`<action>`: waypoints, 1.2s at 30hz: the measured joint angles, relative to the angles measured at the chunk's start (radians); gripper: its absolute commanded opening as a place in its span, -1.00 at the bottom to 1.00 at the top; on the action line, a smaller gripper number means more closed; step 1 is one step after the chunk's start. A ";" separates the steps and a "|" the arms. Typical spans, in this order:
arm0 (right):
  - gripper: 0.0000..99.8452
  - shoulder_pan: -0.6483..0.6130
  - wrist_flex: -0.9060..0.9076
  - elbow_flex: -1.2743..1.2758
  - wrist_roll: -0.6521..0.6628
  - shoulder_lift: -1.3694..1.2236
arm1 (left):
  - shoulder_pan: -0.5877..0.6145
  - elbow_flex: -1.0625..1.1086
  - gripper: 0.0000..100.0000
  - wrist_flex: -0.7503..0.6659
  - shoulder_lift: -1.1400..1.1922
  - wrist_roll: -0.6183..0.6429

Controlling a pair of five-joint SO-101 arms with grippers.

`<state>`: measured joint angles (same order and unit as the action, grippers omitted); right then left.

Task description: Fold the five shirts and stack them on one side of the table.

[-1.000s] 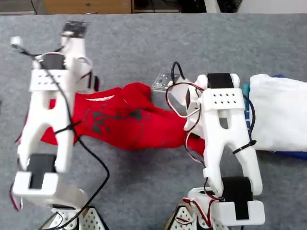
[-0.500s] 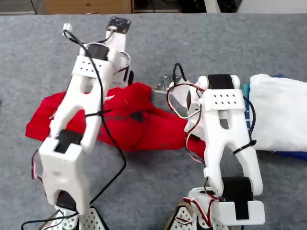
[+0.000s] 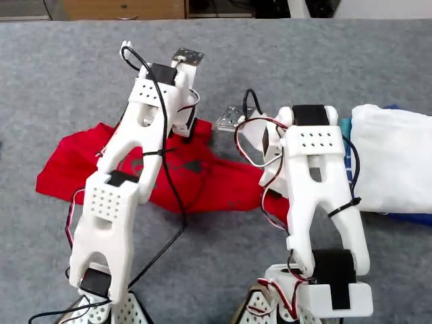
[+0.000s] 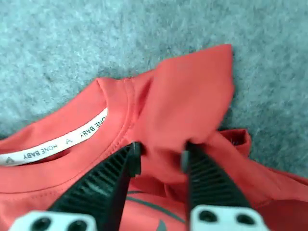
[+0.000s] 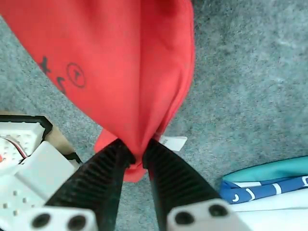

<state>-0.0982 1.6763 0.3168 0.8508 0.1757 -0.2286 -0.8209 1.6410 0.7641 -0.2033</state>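
Progress check: red shirt (image 3: 202,179) lies crumpled mid-table, not folded yet. Right gripper (image 5: 137,149) is clamped on its hem. Left gripper (image 4: 161,156) is spread around a fold by the collar, probably not pinching. White shirt (image 3: 395,162) already tops the side pile.

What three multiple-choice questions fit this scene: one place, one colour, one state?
1. Where does the white shirt lie? A. Beside the right arm. B. On a chair. C. On the floor.
2. What colour is the shirt between the arms? A. Yellow. B. Black. C. Red.
3. How is the right hand? A. Open, empty. B. Shut on the red shirt. C. Shut on the white shirt.
Answers: A, the high view shows it by that arm; C, all views show red cloth; B, its wrist view shows it pinching red cloth.
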 measured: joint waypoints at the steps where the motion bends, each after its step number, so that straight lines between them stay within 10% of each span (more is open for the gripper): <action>1: -1.00 0.000 0.000 0.000 0.000 0.000 | 0.000 -0.028 -0.96 0.015 0.012 -0.009; 17: -1.00 0.075 -0.005 -0.256 -0.002 0.084 | 0.198 -0.545 -0.96 0.107 -0.057 0.107; 36: -1.00 0.095 -0.175 -0.387 -0.002 0.089 | 0.244 -0.367 -0.92 0.107 -0.486 0.058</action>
<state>-0.0031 1.5014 -0.0698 0.8493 0.2647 0.0153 -1.1876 1.7484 0.2777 -0.1450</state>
